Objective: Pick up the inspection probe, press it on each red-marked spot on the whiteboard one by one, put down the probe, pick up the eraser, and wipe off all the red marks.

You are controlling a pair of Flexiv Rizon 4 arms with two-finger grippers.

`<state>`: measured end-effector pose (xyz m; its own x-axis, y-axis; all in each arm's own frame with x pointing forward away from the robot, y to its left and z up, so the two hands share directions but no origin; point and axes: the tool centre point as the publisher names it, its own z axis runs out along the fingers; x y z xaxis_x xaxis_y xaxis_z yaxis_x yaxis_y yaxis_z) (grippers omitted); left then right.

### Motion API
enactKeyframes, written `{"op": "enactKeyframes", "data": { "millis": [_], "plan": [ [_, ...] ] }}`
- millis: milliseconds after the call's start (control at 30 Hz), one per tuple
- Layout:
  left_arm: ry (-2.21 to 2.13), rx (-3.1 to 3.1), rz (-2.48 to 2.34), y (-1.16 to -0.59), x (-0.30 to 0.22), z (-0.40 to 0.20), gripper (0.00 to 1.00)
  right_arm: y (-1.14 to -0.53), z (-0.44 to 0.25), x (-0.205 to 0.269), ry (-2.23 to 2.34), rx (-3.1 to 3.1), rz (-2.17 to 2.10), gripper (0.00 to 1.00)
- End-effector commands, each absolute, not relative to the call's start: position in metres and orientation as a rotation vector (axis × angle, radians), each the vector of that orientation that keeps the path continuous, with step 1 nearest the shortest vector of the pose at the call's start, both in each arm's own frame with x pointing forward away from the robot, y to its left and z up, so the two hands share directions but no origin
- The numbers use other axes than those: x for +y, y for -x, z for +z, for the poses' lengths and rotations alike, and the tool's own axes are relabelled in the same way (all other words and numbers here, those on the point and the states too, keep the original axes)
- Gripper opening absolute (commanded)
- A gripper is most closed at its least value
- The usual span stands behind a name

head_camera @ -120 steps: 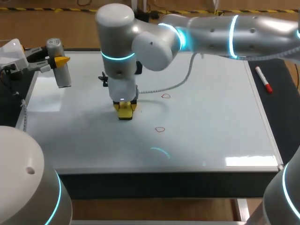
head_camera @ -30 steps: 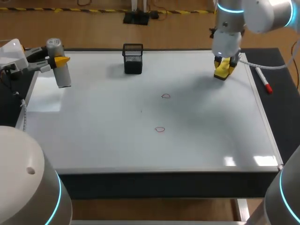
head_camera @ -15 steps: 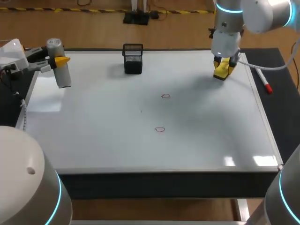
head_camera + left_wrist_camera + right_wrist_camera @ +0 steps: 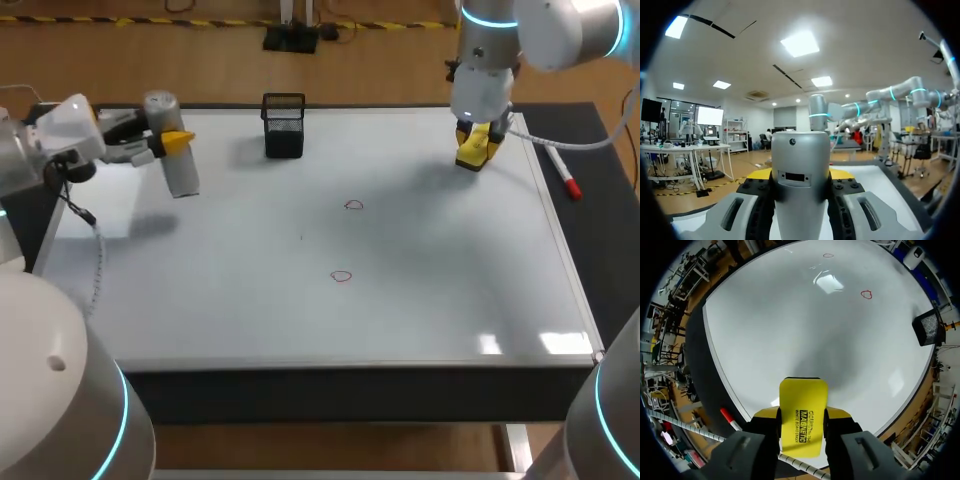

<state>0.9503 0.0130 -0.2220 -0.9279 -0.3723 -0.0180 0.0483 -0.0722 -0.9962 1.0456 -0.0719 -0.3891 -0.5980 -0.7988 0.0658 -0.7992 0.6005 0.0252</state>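
Rightward and a little inward over the whiteboard (image 4: 430, 310) is where the left arm has carried the probe (image 4: 180, 158) in the last half second; the right arm has kept its place at the far right corner.

At the left, the left pincer (image 4: 166, 143) is clamped on the probe, a grey cylinder standing nearly upright over the board's far left part. Its shadow lies apart from it, nearer and to the left, and its lower end is clear of the board. In the left wrist view the probe (image 4: 800, 185) fills the middle and hides only part of the fingertips – the black and grey fingers show at either side, and its lower end is cut off.

A black mesh basket (image 4: 284, 125) stands at the board's far edge, left of the middle. Near the centre sit the farther red mark (image 4: 353, 205) and the nearer red mark (image 4: 341, 276), both small open loops. A faint speck left of them is too small to make out.

At the far right corner the right pincer (image 4: 476, 146) grips the yellow eraser (image 4: 472, 154) from two sides – the right wrist view shows the eraser (image 4: 803, 416) between the fingers, the board spread ahead of it. The eraser is held clear of the board. A red-capped marker pen (image 4: 562, 171) lies on the dark worktop (image 4: 612, 240) just beside the board's right edge.
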Motion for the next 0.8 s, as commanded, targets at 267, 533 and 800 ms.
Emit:
{"op": "enactKeyframes", "data": {
  "millis": [267,533,800],
  "plan": [
    [0.227,2.001,-2.141,-0.948,-0.071,-0.219,0.00,-1.046,-0.388,-0.072,-1.374,-2.744,0.015,0.00],
    [0.142,2.050,-2.207,-0.947,-0.131,-0.223,0.00,-1.046,-0.388,-0.072,-1.374,-2.744,0.015,0.00],
    [0.087,2.078,-2.260,-0.947,-0.179,-0.227,0.00,-1.046,-0.388,-0.072,-1.374,-2.744,0.015,0.00]
  ]
}}
